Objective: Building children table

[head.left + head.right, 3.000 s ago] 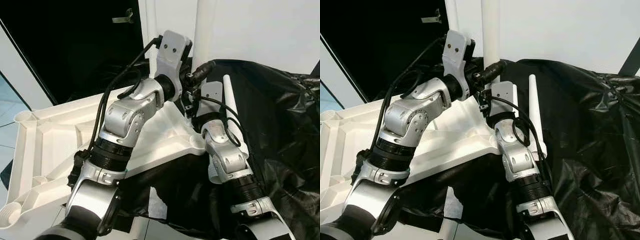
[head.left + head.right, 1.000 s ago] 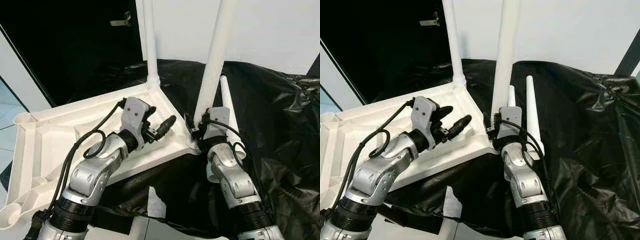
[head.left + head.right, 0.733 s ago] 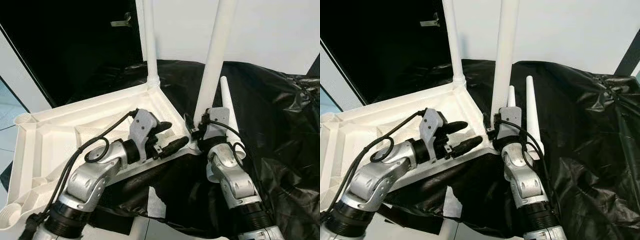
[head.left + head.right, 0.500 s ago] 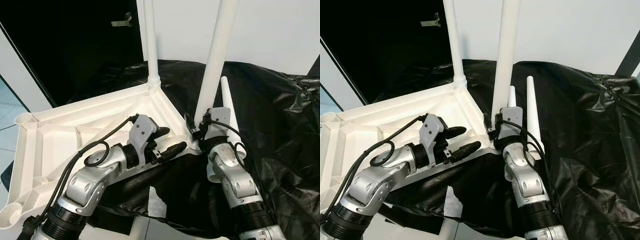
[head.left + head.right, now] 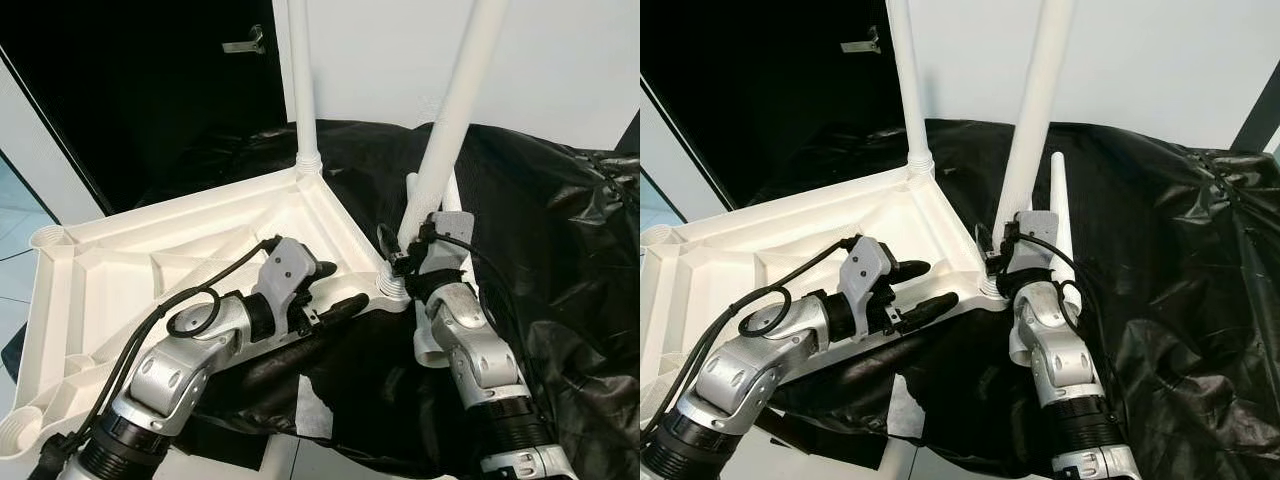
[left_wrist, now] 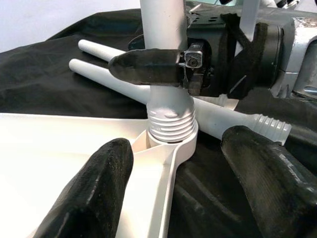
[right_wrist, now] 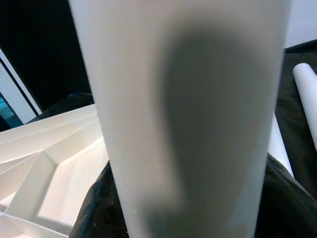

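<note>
— Where was your right claw point(image 6: 163, 67)?
— Closed on the leg point(image 5: 452, 130), just above its threaded end, which sat tilted in the corner socket of the upturned tabletop point(image 5: 120, 270).
— And your left claw point(image 5: 335, 290)?
— Spread wide and holding nothing, one finger point(image 6: 86, 193) over the tabletop's edge, the other point(image 6: 267, 173) over the black sheet point(image 5: 560, 250). Two loose legs point(image 6: 109, 79) lay beside that corner; another leg point(image 5: 301, 90) stood in the far corner.

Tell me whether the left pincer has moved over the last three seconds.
Yes. The left pincer has come down from beside the near table leg to the tabletop's near edge, by the corner socket.
</note>
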`<state>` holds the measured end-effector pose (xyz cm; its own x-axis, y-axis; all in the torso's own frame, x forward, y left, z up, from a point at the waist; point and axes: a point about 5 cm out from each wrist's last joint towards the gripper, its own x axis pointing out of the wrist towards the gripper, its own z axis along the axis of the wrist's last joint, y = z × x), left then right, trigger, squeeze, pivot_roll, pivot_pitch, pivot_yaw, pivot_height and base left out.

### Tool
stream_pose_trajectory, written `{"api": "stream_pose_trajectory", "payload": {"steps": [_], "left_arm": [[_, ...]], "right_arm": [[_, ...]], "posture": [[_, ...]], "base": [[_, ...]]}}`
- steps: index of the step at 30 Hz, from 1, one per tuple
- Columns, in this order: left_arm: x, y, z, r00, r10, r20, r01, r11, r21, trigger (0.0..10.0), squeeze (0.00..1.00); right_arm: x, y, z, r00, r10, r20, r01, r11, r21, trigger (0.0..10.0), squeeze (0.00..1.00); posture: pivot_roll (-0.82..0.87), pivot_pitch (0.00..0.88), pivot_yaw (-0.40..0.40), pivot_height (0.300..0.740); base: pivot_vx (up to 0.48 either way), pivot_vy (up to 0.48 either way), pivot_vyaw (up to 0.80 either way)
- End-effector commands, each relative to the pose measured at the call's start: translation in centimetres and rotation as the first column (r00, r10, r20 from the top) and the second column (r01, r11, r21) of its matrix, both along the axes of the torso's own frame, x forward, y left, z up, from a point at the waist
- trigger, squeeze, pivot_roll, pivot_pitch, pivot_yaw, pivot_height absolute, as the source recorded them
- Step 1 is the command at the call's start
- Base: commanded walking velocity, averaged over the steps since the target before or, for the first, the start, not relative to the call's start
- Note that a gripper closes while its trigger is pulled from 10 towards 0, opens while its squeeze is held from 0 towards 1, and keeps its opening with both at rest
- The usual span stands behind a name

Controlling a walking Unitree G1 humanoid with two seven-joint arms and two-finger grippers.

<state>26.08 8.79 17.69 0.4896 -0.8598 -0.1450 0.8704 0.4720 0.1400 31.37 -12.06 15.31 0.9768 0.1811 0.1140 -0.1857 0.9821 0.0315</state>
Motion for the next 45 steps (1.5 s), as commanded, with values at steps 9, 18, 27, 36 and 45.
{"api": "stream_pose_trajectory", "payload": {"steps": [9,18,27,36,45], "left_arm": [[-0.2,0.1,0.0,0.998,-0.066,-0.002,0.066,0.998,0.018,10.0,0.0],[-0.1,0.5,0.2,0.998,-0.055,0.012,0.054,0.998,0.026,10.0,0.0],[0.0,0.6,0.3,0.998,-0.055,0.019,0.055,0.998,0.03,10.0,0.0],[0.0,0.4,0.3,0.998,-0.059,0.025,0.058,0.998,0.033,10.0,0.0],[0.0,0.4,0.3,0.998,-0.056,0.027,0.055,0.998,0.032,10.0,0.0]], "right_arm": [[-0.9,0.1,-3.1,0.996,0.054,-0.068,-0.063,0.988,-0.139,10.0,0.0],[-2.1,0.1,-4.7,0.992,0.119,-0.05,-0.127,0.965,-0.227,10.0,0.0],[-1.4,-0.7,-5.0,0.986,0.074,-0.146,-0.086,0.994,-0.074,10.0,0.0],[-0.4,-0.9,-3.9,0.976,0.071,-0.205,-0.087,0.994,-0.069,10.0,0.0],[-0.3,-0.7,-3.6,0.964,0.114,-0.24,-0.158,0.972,-0.175,10.0,0.0]], "posture": [[0.01,0.0,0.042,0.74],[0.01,0.0,0.044,0.74],[0.01,0.0,0.047,0.74],[0.01,0.0,0.044,0.74],[0.01,0.0,0.042,0.74]], "base": [[0.0,0.0,0.0],[0.0,0.0,0.0],[0.0,0.0,0.0],[0.0,0.0,0.0],[0.0,0.0,0.0]]}}
